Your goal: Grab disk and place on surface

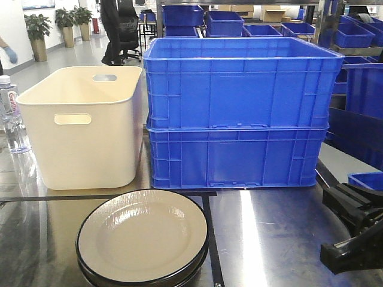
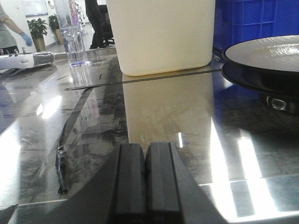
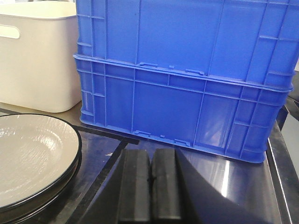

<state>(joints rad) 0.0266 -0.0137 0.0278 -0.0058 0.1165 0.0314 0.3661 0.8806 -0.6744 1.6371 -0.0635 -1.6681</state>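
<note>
Black hands (image 2: 145,182) (image 3: 150,186) closed, empty (plates (image 1: 142,236) untouched).

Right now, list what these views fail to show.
- Plate stack: front view's bottom edge crops it; count unclear.
- Blue crates' insides: walls hide them.
- Cream bin floor: walls hide it.
- Left tool: absent from front view.
- Bottle: label cropped.

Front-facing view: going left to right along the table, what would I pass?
Water bottle → cream bin → stacked blue crates → black right end effector at the right edge. The stacked plates sit nearer, below the bin.
</note>
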